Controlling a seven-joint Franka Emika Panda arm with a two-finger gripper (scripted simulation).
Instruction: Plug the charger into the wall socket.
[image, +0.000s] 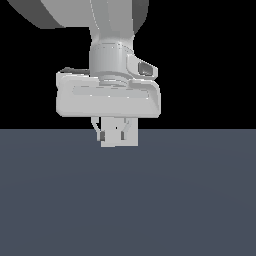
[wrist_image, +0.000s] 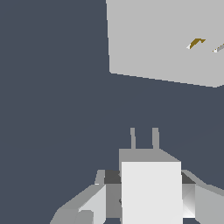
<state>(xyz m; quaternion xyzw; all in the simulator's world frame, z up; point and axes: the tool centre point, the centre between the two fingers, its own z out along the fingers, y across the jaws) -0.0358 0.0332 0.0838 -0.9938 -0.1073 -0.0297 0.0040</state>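
Dark slate worktop (image: 125, 200), black background: end effector (image: 116, 134) closed on the charger (wrist_image: 151, 192).
Judged light, rigid, smooth: hold flat sides, prongs (wrist_image: 155, 138) free toward the wall socket (wrist_image: 162, 39).

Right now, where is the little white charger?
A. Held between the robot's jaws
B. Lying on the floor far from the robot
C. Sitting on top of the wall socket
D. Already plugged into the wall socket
A. In the wrist view the charger sits clamped between the jaws, its two prongs pointing ahead, with dark floor still showing between it and the wall socket.
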